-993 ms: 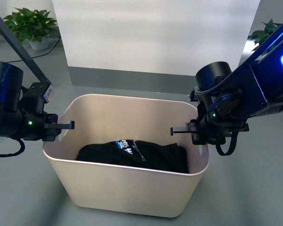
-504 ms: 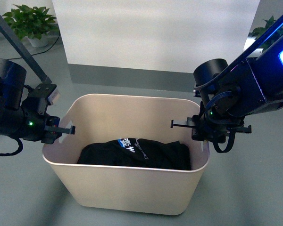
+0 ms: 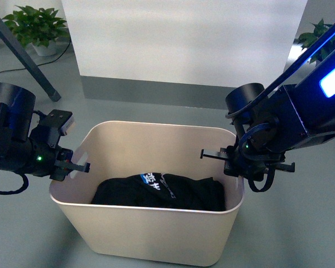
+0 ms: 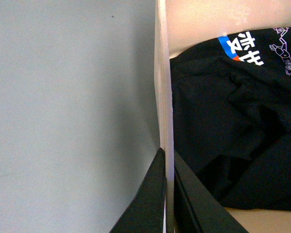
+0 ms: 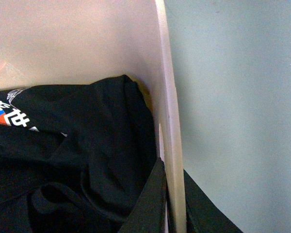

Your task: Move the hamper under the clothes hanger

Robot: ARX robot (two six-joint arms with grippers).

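One hamper, and in it one black garment with a single blue-and-white print. Two hands – the left hand and the right hand – one at each short side of the hamper. Each wrist view shows two fingers, one on either side of the wall: the left fingers and the right fingers. One slanted grey leg of the clothes hanger. Two potted plants – one far left, one far right.
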